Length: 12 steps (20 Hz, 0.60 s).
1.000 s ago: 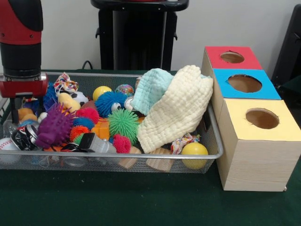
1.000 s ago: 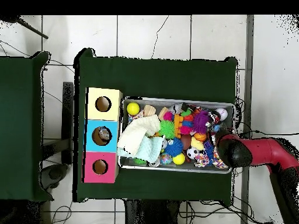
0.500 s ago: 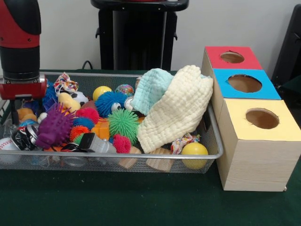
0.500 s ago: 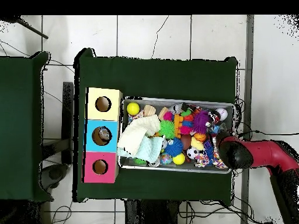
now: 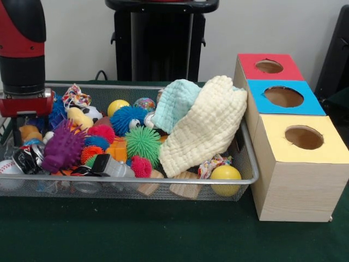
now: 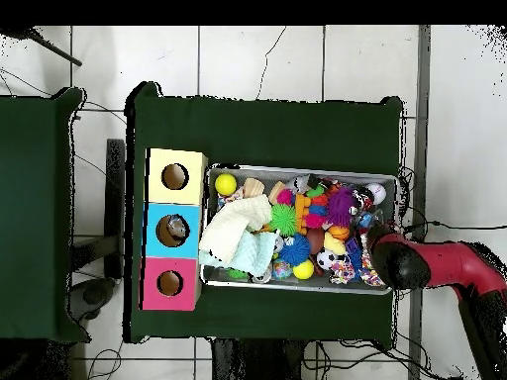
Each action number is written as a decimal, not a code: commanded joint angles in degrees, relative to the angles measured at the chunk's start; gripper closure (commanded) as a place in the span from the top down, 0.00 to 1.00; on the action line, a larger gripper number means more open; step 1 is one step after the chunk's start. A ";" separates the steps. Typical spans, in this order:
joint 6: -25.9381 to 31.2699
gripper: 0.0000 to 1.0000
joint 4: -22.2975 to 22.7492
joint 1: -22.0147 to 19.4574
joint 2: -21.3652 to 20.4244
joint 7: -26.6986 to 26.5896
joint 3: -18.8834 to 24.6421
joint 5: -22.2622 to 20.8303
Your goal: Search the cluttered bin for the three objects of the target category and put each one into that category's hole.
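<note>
Front view: a wire mesh bin (image 5: 248,180) is seen on a dark green table, heaped with toys. Spiky rubber balls are clustered at the middle — a green spiky ball (image 5: 143,143), a blue spiky ball (image 5: 126,118) and a purple spiky toy (image 5: 62,147). A cream cloth (image 5: 206,131) is draped over a pale teal cloth (image 5: 175,103) on the side nearest the boxes. A yellow ball (image 5: 225,176) lies at the near corner. Just beside the bin, three boxes are lined up, each with a round hole on top: the yellow box (image 5: 300,164) nearest, then the blue box (image 5: 281,97), then the red box (image 5: 267,66). The red and black arm is hung over the bin's far-from-boxes end, and its gripper (image 5: 23,121) is sunk among the toys there; whether anything is held cannot be told. The target category is not named, so its three objects cannot be singled out.

Overhead view: the bin's whole outline, the row of three holes and the arm's reach from the side are shown, which the front view cuts off. Something pale is visible inside the blue box's hole. The gripper itself is hidden under the arm's wrist.

A risk is judged here: in such dense clutter, a neighbouring toy or cord could be snagged and lifted along — or targets under the cloths could be missed.
</note>
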 commanded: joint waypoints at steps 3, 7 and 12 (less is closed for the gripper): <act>-4.42 1.00 -3.01 -1.39 2.11 -14.34 0.57 -3.83; -5.18 1.00 -3.02 -1.70 2.49 -13.87 0.90 -3.57; -5.87 1.00 -2.77 -2.21 2.76 -14.41 1.29 -3.51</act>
